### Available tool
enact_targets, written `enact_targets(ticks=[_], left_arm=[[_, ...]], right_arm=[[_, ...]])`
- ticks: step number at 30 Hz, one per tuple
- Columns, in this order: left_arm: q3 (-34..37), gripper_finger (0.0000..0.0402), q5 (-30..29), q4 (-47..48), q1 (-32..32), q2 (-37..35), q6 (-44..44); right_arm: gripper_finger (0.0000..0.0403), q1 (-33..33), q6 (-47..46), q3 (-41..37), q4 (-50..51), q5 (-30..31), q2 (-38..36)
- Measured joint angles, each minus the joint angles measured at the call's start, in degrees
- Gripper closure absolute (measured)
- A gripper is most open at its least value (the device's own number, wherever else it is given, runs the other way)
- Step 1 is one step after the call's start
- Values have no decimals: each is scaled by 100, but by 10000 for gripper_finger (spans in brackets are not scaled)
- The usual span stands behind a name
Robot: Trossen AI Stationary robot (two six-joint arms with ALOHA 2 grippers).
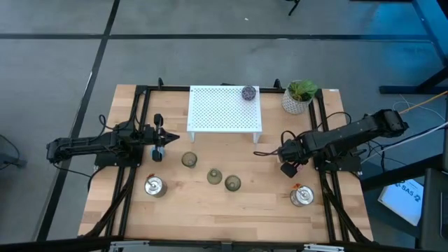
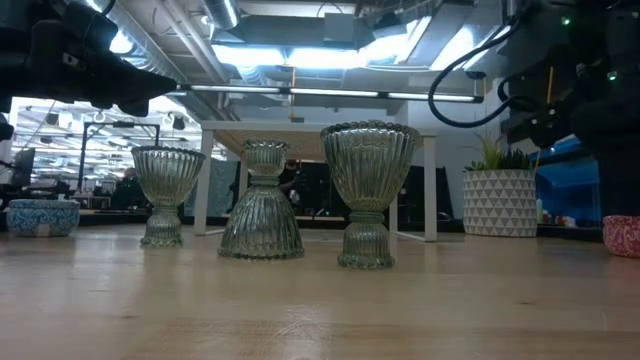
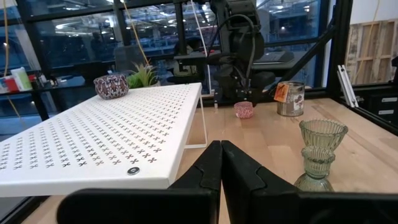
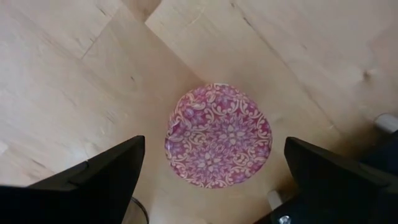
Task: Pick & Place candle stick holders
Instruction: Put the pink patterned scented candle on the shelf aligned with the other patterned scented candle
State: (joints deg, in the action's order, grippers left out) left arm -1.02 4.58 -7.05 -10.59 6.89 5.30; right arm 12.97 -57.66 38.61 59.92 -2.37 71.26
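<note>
The right gripper point(image 4: 211, 171) hangs just above the small round pink patterned cup point(image 4: 217, 135), and its two dark fingers point(image 4: 93, 177) are spread wide on both sides of it, not touching it. This pink cup sits on the wooden table point(image 1: 210, 210), near the right front corner of the white rack with many little holes point(image 1: 224, 108). A purple patterned cup point(image 1: 248, 92) sits on top of the rack, at its back right corner. Three olive-clear glass cups point(image 1: 213, 176) stand in front of the rack. A shiny silver cup point(image 1: 154, 186) stands to the front left of the rack and another silver cup point(image 1: 302, 196) to the front right. The left gripper point(image 3: 221, 168) waits by the rack's left front corner, squeezed tight with nothing in it. A small blue cup point(image 2: 42, 217) sits just beside it.
</note>
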Motion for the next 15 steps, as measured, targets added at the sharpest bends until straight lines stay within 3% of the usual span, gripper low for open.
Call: enact_targets(ticks=[15], left_arm=[[1,400,0,0,-2,-1,0]], right_arm=[[13,0,-521,0,-18,22,165]])
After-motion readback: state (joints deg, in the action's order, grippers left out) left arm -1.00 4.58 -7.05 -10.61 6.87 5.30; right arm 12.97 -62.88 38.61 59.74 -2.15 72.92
